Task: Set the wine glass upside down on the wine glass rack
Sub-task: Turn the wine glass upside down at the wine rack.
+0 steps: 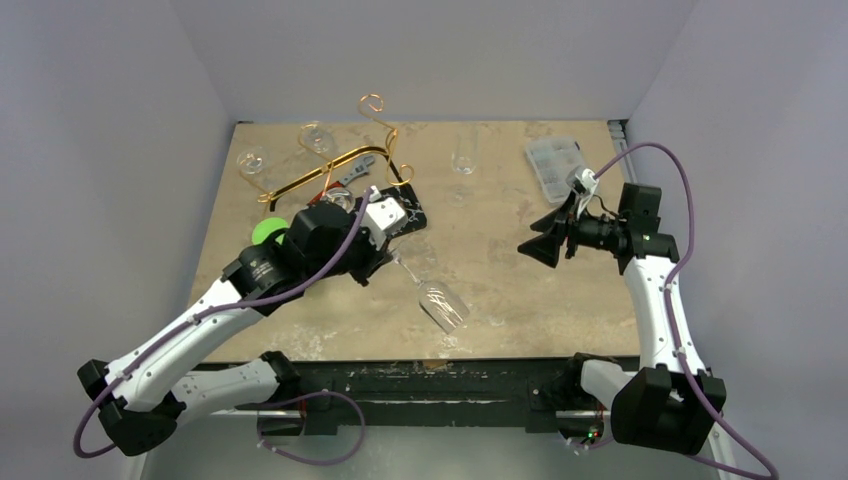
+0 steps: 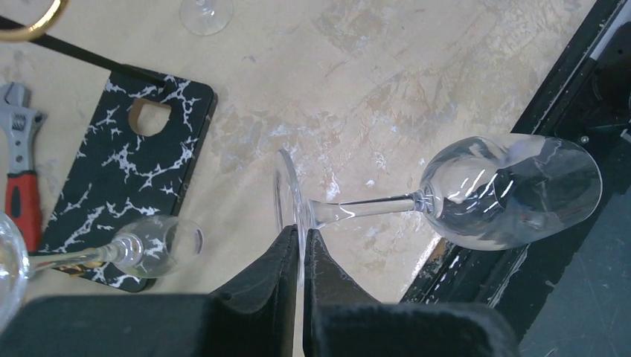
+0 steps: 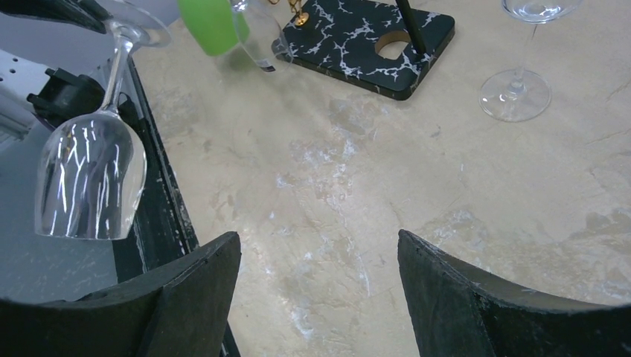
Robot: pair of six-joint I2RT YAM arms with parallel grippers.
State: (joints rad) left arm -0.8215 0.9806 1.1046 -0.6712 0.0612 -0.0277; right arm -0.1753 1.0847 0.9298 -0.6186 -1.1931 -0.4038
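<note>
My left gripper (image 1: 392, 252) is shut on the round foot of a clear wine glass (image 1: 443, 305). The glass hangs tilted, bowl toward the table's near edge. In the left wrist view both fingers (image 2: 283, 268) pinch the foot edge-on, and the stem leads right to the bowl (image 2: 513, 190). The gold wire wine glass rack (image 1: 393, 135) stands at the back left, behind the left arm, with three glasses (image 1: 315, 136) hanging on it. One gold loop (image 2: 45, 22) shows at the top left of the left wrist view. My right gripper (image 1: 530, 240) hovers open and empty over the table's right half (image 3: 319, 236).
A black white-veined board (image 1: 415, 215) lies beside the left gripper, with a wrench (image 1: 355, 170) and a green object (image 1: 268, 232) near it. An upright glass (image 1: 463, 150) stands at the back centre. A clear plastic box (image 1: 555, 160) sits at the back right.
</note>
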